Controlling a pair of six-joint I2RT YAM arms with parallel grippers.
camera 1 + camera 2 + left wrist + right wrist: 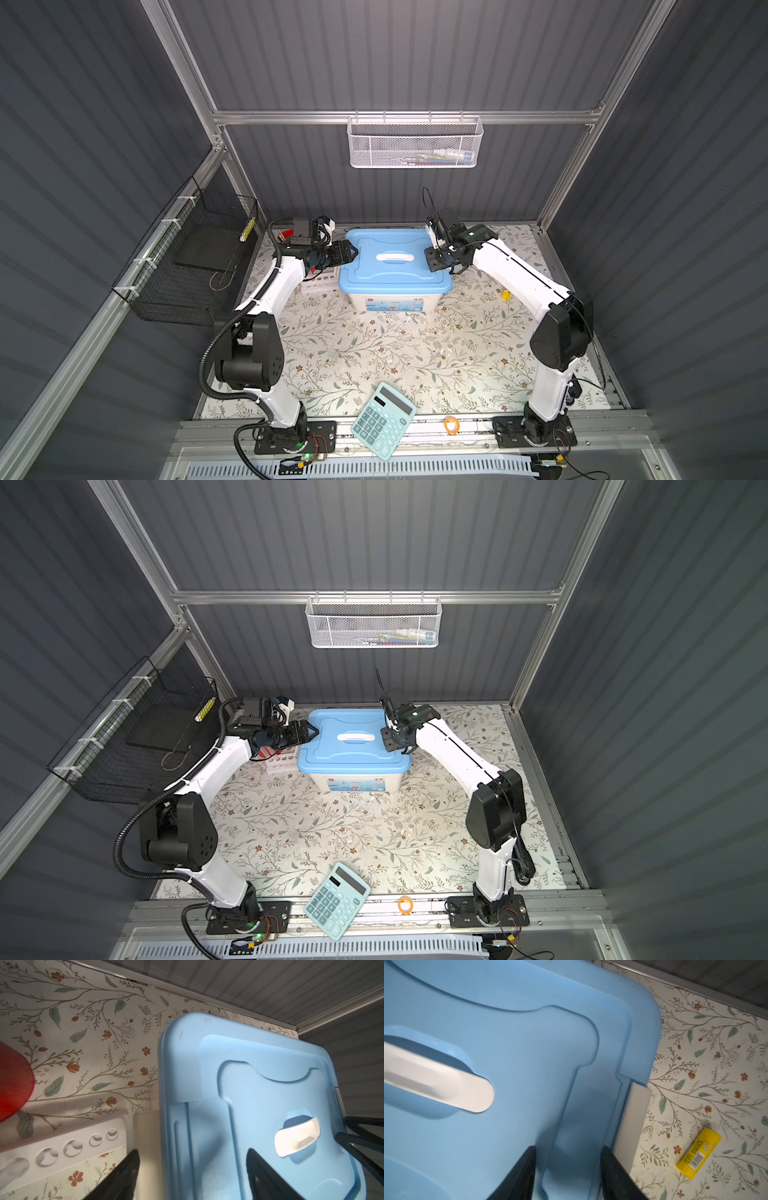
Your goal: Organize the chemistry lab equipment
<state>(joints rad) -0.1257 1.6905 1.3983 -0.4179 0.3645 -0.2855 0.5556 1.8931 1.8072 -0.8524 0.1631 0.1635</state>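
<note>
A white storage box with a light blue lid (374,274) (332,754) stands shut at the back middle of the mat. No glassware shows; the chemistry lab equipment I can see is a white rack (318,283) (62,1142) with round holes, left of the box. My left gripper (353,251) (314,730) (192,1151) is open, its jaws straddling the lid's left edge (259,1084). My right gripper (432,259) (388,739) (568,1148) is open over the lid's right edge (529,1043), beside the white latch (633,1118). Neither holds anything.
A red cup (12,1080) sits behind the rack. A yellow glue stick (505,295) (698,1153) lies right of the box. A teal calculator (384,419) and orange ring (451,426) lie at the front edge. A white mesh basket (415,143) and black wire basket (195,266) hang on the walls.
</note>
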